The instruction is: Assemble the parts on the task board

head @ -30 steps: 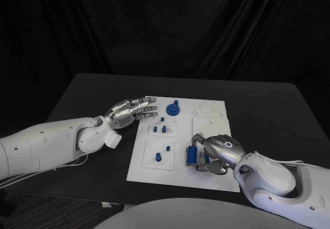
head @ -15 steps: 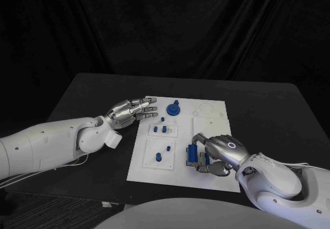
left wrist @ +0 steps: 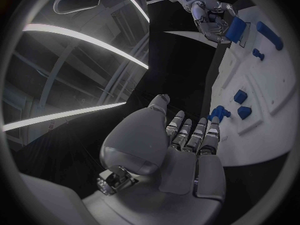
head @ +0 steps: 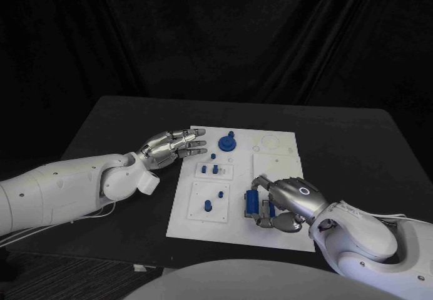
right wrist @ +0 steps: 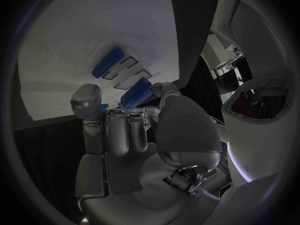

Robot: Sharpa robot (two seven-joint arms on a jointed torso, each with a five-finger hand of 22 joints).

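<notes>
On task board [head: 275, 167] — blue cylindrical part [head: 251, 202] gripped by rt robot hand [head: 287, 201]; lt robot hand [head: 173, 145] empty, fingers apart.

1. The left hand [head: 171, 147] hovers with fingers apart, holding nothing, its arm reaching in low.
2. The right hand [head: 287, 201] curls its fingers around a blue part [head: 253, 202].

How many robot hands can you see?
2. The left hand hovers with fingers spread by the task board's left edge, holding nothing. The right hand is at the board's near right part, fingers around a blue part.
</notes>
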